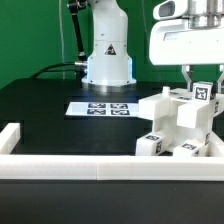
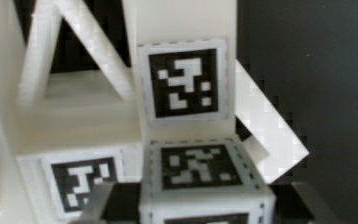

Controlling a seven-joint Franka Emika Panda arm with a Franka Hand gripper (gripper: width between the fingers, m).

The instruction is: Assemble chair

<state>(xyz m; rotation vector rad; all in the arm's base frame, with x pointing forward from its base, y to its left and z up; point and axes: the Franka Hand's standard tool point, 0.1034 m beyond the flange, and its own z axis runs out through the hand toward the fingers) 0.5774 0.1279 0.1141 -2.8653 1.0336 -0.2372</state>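
Observation:
The partly built white chair [image 1: 172, 122] stands at the exterior view's right, near the front wall; it is a chunky stack of tagged blocks. My gripper [image 1: 203, 84] hangs over its top right, shut on a small tagged white chair piece [image 1: 204, 93] that is held against the structure's upper part. In the wrist view the dark fingers [image 2: 130, 204] flank that tagged block [image 2: 197, 168] on both sides with no gap. Beyond it stands a tall tagged white post [image 2: 185, 80], with slanted white bars [image 2: 51, 60] of the chair beside it.
The marker board [image 1: 103, 107] lies flat on the black table in front of the robot base [image 1: 107, 55]. A long white border wall [image 1: 90, 166] runs along the front and up the exterior view's left side [image 1: 12, 136]. Small tagged chair pieces [image 1: 152, 143] sit low by the wall.

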